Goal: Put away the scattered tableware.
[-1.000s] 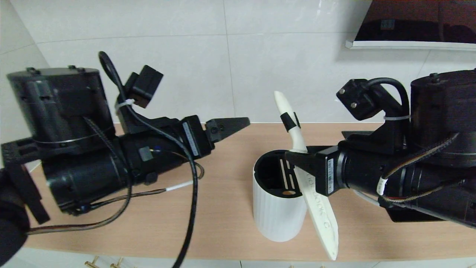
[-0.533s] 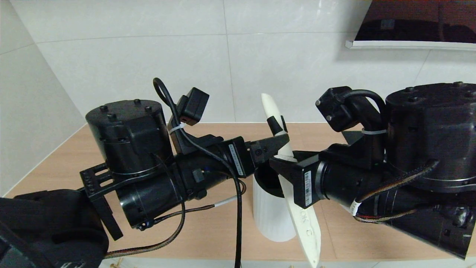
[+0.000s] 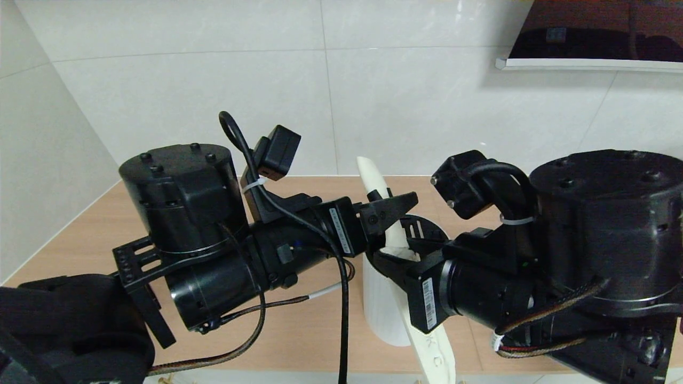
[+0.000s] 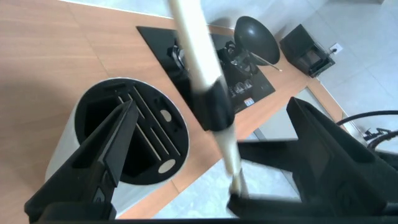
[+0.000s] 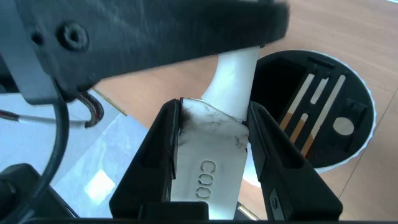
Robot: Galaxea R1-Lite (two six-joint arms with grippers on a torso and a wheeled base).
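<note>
bright even light, soft shadows

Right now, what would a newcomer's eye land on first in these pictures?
A white spatula stands out, clamped near its blade by the right tool above the wooden counter. The left tool is open, its fingers on either side of the handle. Under them stands a white ribbed holder with a black slotted insert.

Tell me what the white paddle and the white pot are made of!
The paddle looks like plastic: smooth, matte and creamy white, with lettering on its blade, though I can't be sure. The pot also looks like white plastic, with fine upright ribs down its wall. Inside sits a black slotted insert, probably plastic too.
</note>
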